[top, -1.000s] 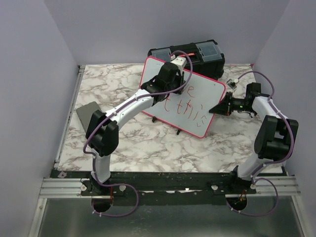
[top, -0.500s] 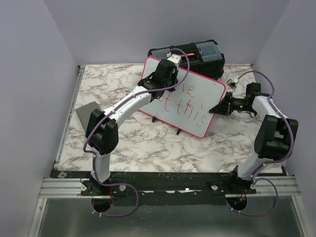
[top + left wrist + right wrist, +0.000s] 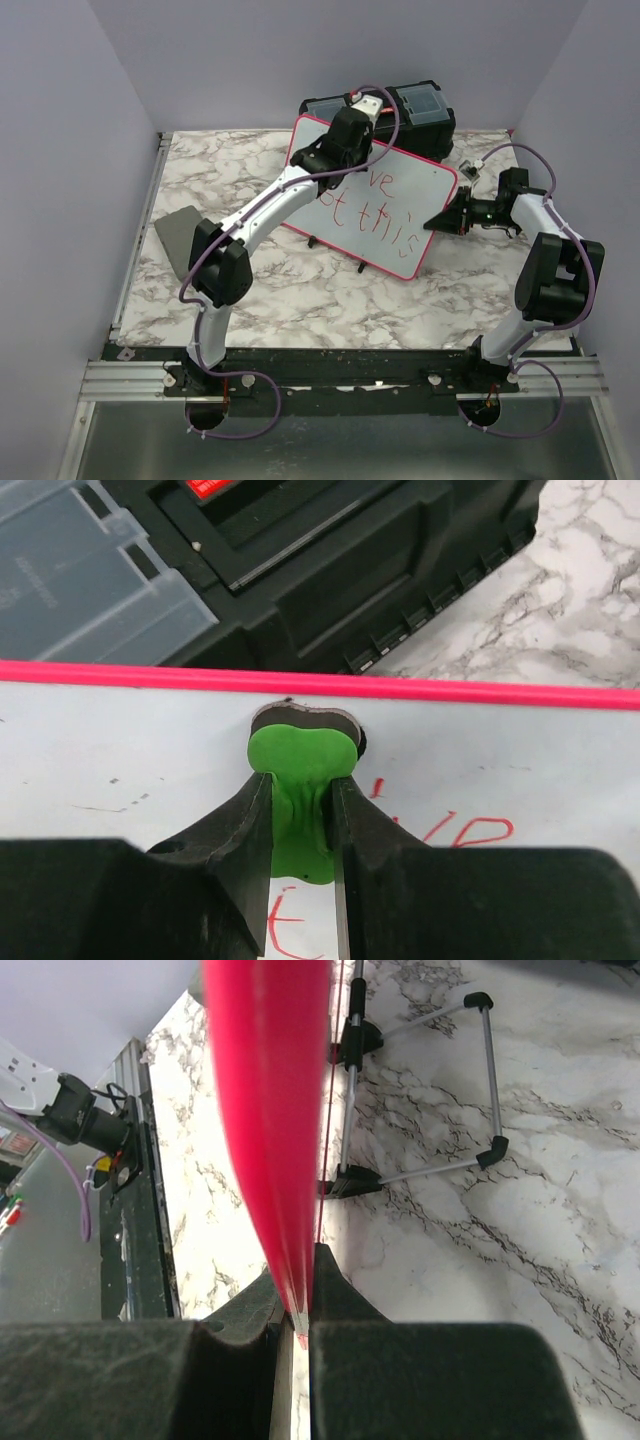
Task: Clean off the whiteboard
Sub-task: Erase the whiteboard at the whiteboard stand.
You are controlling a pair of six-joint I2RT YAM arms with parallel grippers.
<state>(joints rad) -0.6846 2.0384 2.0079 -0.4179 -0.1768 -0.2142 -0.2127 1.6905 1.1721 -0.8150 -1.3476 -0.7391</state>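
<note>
Your left gripper (image 3: 301,805) clamps a green eraser (image 3: 303,752) against the whiteboard (image 3: 130,750). Your right gripper (image 3: 293,1305) pinches its pink rim (image 3: 270,1110).

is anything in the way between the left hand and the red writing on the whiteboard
Nothing visible. The left hand grips a green eraser against the whiteboard near its top rim; the red writing lies on bare board just beside it. The black toolbox sits behind the rim.

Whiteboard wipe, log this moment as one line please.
left gripper: shut on green eraser, on whiteboard near top rim | right gripper: shut on whiteboard edge | red writing: not yet erased
</note>
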